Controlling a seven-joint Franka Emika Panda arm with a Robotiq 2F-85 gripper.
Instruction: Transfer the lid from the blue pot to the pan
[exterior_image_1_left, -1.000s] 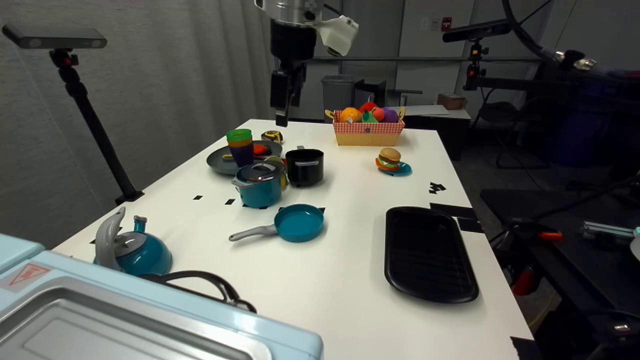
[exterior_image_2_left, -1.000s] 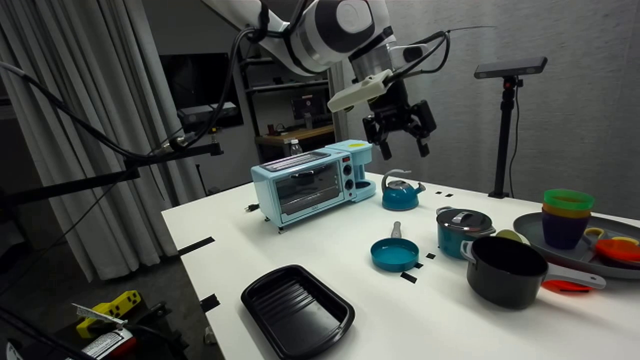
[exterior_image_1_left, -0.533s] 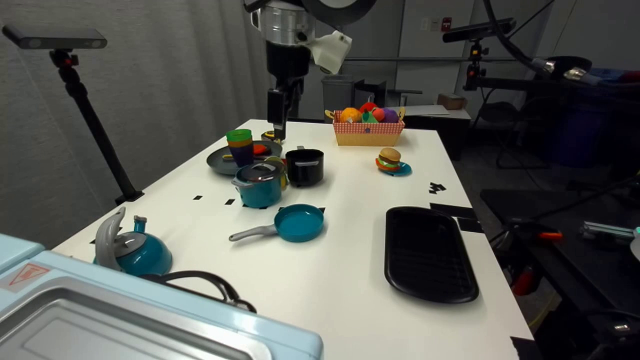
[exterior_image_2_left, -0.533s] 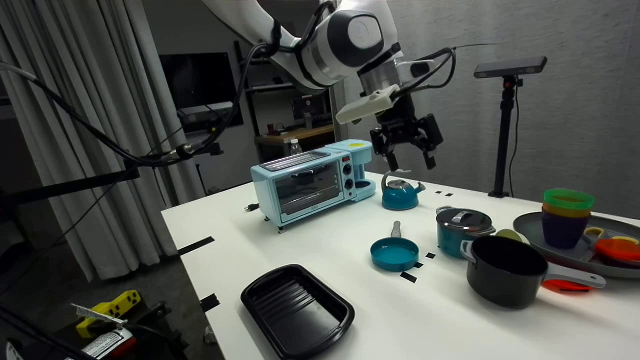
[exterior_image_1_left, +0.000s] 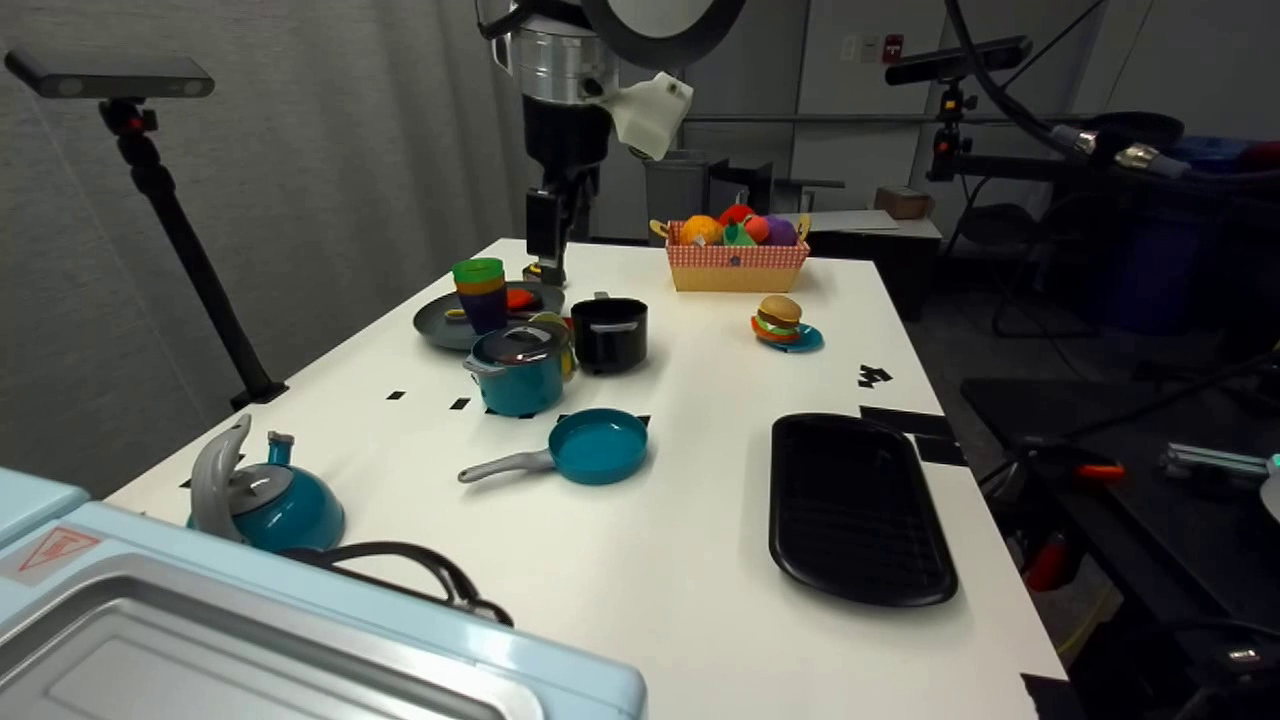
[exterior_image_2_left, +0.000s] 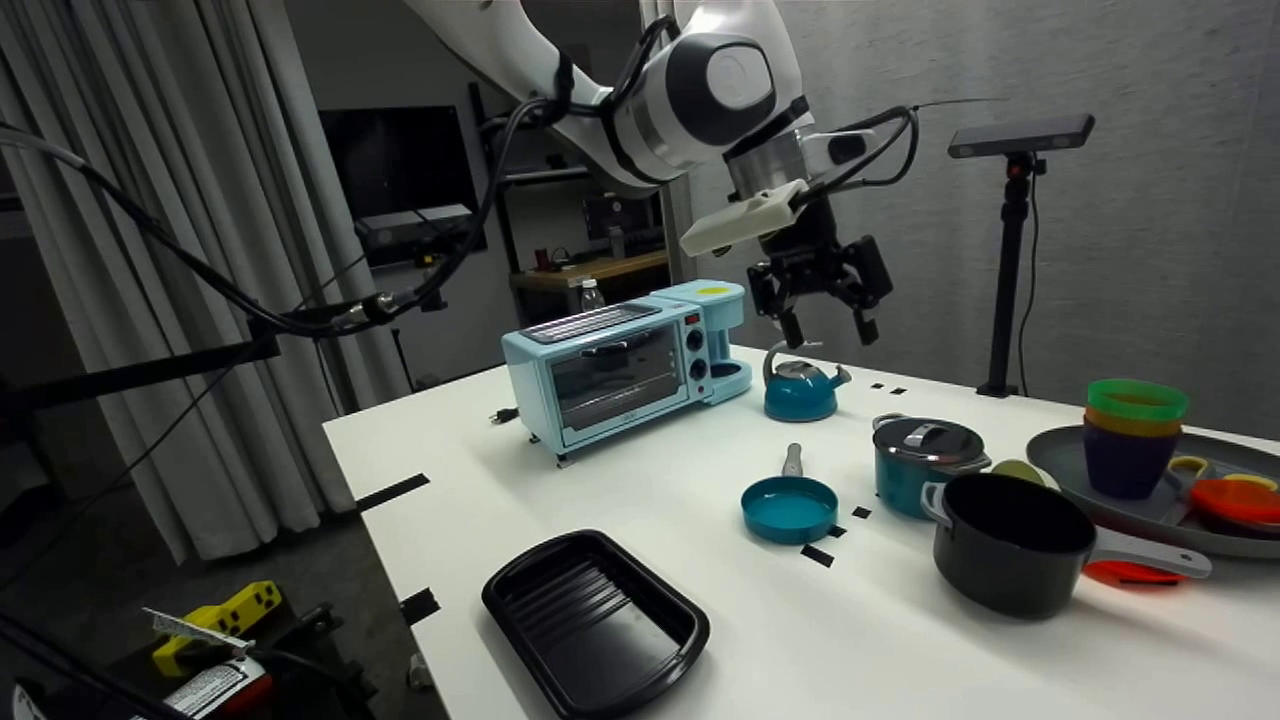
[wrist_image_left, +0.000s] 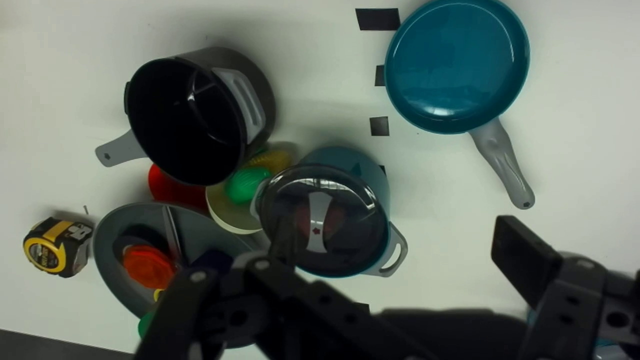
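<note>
Round dk-grey see-thru lid w/ a lt-grey grip bar sits on the small round teal-blue pot, covering its top. Pot stands upright on the white table, lt-grey loop handles at its sides. Black two-finger gripper hangs in mid-air w/ its fingers spread wide, tips down, well above the tabletop & apart from the lid. In the wrist view 1 finger crosses in front of the lid's rim, the other shows against white table.

Shallow round teal-blue frying pan w/ 1 long grey handle lies nr the pot, apart from it. Round black pot w/ grey handles is just beside the lidded pot, w/ part of a cream round bowl btwn; can't tell if they touch. Large oval dk-grey plate nearby bears a stack of green, orange & purple cups.

Further off: black rect. tray w/ rounded corners, teal-blue round kettle w/ a grey arched handle, lt-blue toaster oven. In an exterior view, also a toy burger at the edge of a small blue plate & a basket w/ red-check trim, heaped w/ toy fruit.
</note>
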